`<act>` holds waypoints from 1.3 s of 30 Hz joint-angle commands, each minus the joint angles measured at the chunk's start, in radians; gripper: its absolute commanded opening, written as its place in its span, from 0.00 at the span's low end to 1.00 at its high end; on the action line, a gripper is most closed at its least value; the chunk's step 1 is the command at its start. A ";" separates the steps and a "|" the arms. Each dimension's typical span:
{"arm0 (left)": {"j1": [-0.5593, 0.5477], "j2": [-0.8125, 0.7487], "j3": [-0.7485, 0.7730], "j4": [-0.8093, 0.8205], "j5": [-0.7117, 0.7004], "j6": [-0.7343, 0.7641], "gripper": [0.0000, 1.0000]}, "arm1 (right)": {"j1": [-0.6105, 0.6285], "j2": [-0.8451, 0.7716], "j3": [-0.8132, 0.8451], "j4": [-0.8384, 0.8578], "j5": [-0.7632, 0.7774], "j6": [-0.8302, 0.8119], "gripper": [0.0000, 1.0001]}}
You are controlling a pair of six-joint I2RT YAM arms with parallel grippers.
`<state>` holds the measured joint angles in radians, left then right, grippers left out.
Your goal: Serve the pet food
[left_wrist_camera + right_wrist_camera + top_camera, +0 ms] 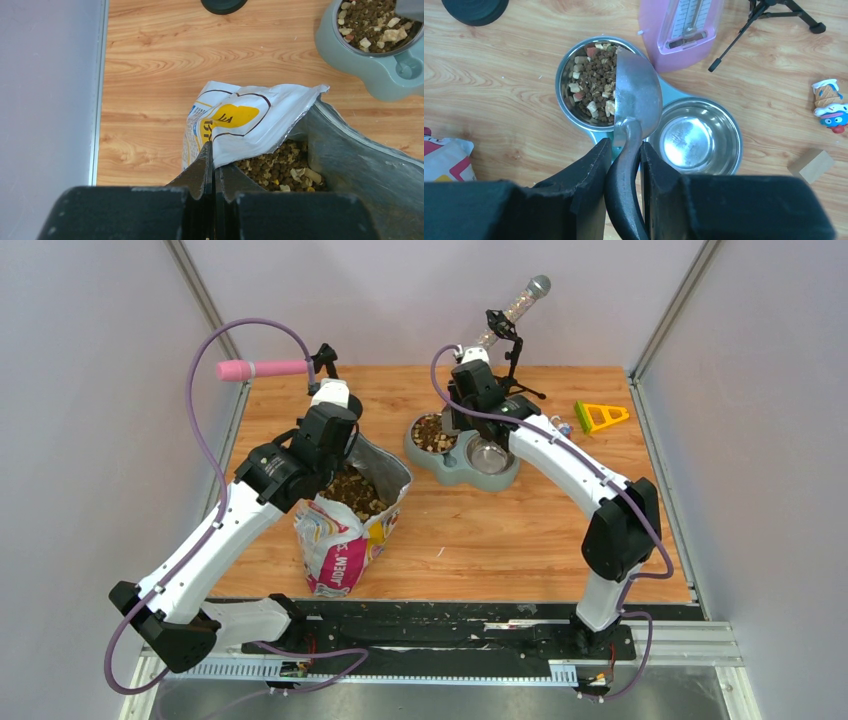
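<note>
Right claw [626,150] is clamped on the black handle of a metal scoop [639,95], the jaws pressed to either side of it. The scoop's long axis runs straight out from the claw, away from the arm bases. Its steel cup sits over the rim of the left-hand bowl in the grey-green double feeder [460,478], rolled toward that bowl. Pet food [591,82] fills that bowl nearly to the rim, brown kibble mixed with paler cubes. The cup touches the heap's right edge or hangs just above it; I cannot tell whether anything is left inside the cup. The steel bowl [694,137] beside it is bare.

Left claw [214,165] is pinched flat on the printed lip of the bag [250,125], holding the foil mouth wide. More pet food lies inside, just beyond and to the right of those jaws.

From the right claw, the served heap lies directly ahead and just under the scoop's cup. The bag's supply lies well to its left and nearer the arm bases, across open tabletop. The left arm is much the nearer to the bag, but it has no scoop.

To my eye the serving looks close to done. If another scoop were wanted, the right arm would have to swing left and turn the scoop's axis down into the bag's mouth.
</note>
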<state>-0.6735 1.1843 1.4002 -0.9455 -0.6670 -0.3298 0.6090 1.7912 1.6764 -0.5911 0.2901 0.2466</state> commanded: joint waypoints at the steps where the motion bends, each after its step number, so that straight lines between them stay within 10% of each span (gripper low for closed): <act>1: -0.005 -0.069 0.036 0.176 -0.060 0.006 0.00 | 0.029 -0.050 -0.009 0.113 0.074 -0.025 0.00; 24: -0.005 -0.069 0.032 0.178 -0.051 0.008 0.00 | -0.029 -0.399 -0.152 0.096 -0.055 0.225 0.00; 39: -0.005 -0.072 0.033 0.180 -0.024 0.006 0.00 | -0.043 -0.626 -0.062 0.009 -0.616 0.383 0.00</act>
<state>-0.6735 1.1778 1.3952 -0.9413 -0.6590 -0.3264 0.5640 1.1858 1.5616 -0.5961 -0.0917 0.5671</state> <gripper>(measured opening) 0.007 0.265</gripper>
